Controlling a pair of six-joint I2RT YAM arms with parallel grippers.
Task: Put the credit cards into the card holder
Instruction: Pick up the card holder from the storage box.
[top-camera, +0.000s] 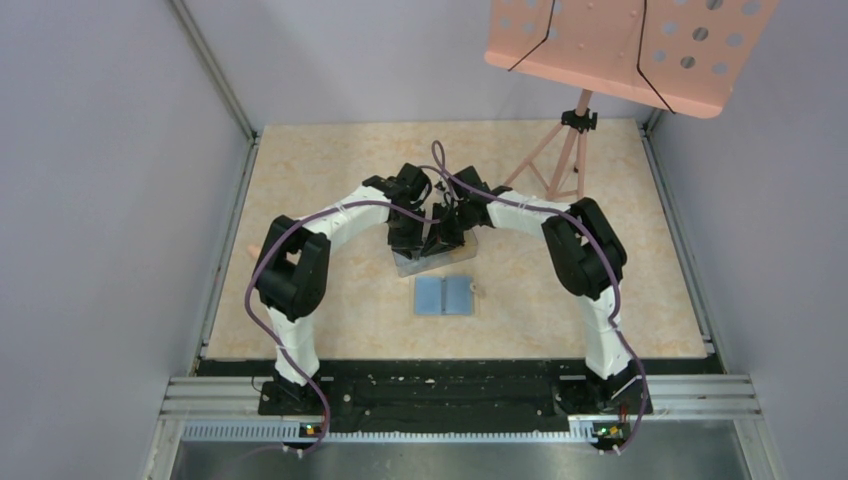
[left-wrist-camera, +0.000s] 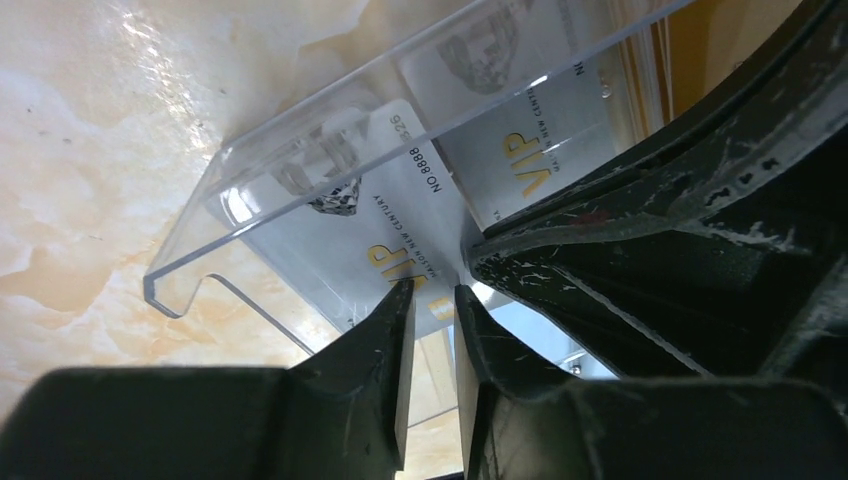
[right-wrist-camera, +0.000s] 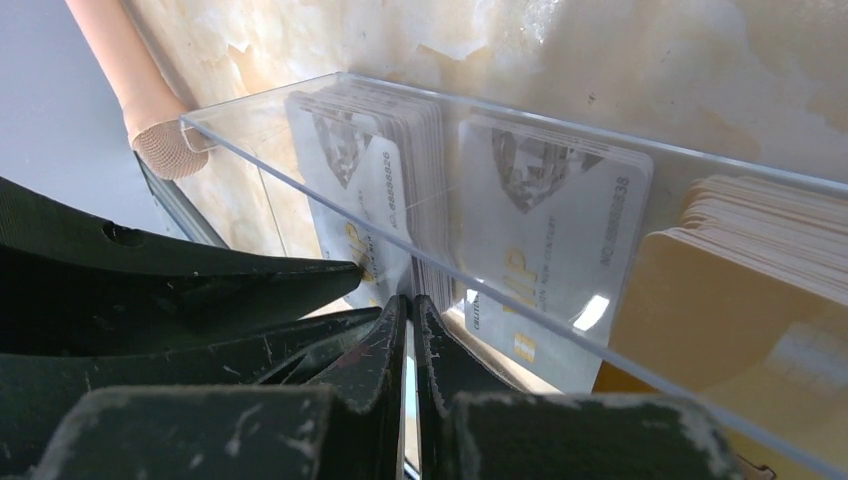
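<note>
The credit cards, thin glossy plastic rectangles with rounded corners, lie flat in packs inside a clear hard-plastic box with straight walls and dividers. Two packs are white cards printed with a grey diamond, gold "VIP" lettering and a number. Beside them is a pack of plain yellow-orange cards with fanned top edges. Each card lies flat with its face up and a short edge turned towards the box's long wall.

The box lies at the middle of the table, under both wrists. Just nearer the arm bases, slightly apart from it, the card holder lies opened flat, its matte light blue inside up and its long axis left to right. The fold runs across that axis, and a small pale tab sticks out at the right edge.

The left gripper, with scuffed black fingers, has its jaws a narrow slit apart at the box's open side. A white card faces it behind the gap and nothing is clamped.

The right gripper has its jaws almost touching. A thin pale sliver shows between them, and I cannot tell whether it is a card's edge. The two grippers crowd together, nearly touching.

The table is smooth beige marble-patterned board, bare around the wallet. A salmon perforated music stand rises at the far right corner.
</note>
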